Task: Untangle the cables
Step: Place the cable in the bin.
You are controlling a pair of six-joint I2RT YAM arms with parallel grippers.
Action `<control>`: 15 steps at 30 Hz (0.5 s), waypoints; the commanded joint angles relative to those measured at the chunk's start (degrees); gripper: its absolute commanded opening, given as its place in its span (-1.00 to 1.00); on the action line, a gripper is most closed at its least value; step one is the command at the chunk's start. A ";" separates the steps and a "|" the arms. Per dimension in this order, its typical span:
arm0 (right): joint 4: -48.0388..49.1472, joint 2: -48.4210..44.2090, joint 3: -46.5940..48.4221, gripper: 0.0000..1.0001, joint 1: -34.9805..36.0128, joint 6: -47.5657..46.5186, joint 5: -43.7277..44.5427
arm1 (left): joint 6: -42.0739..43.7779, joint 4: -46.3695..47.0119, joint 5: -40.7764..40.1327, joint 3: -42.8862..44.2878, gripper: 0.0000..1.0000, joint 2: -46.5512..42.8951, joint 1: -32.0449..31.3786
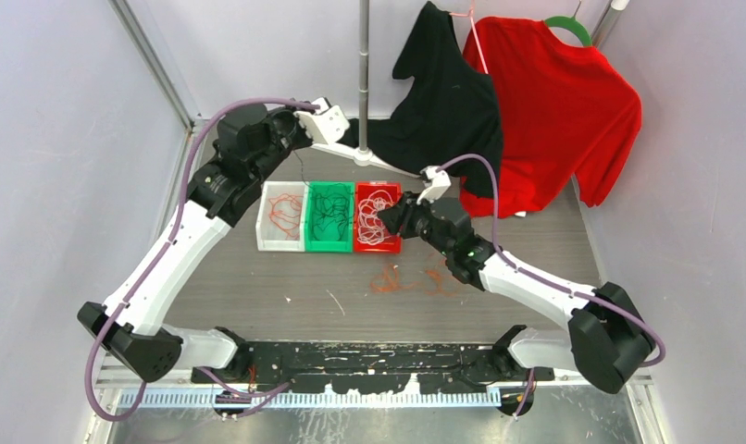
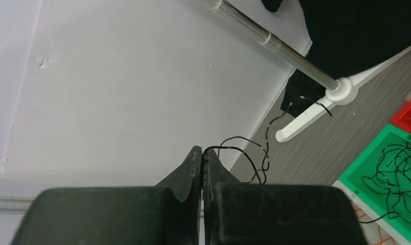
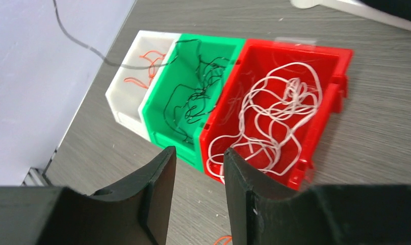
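Note:
Three bins stand side by side. The white bin holds an orange-red cable, the green bin black cables, and the red bin white cables. My left gripper is raised at the back left near the wall and is shut on a black cable that trails down toward the green bin. My right gripper hovers open over the red bin, with nothing between its fingers. A loose orange-red tangle lies on the table in front of the bins.
A clothes stand with a white foot and metal pole rises behind the bins. A black shirt and a red shirt hang from it. Pale walls close the left and back sides.

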 commanded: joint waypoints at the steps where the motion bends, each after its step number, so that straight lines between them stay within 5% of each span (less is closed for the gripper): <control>1: 0.85 -3.46 -1.90 -0.11 -1.65 1.53 2.94 | 4.08 -0.78 -0.79 -0.27 -1.00 -3.72 1.13; 15: -0.53 -5.73 -5.29 -0.15 -3.00 2.40 3.77 | 11.36 -4.38 -0.95 0.00 -1.00 -6.01 7.06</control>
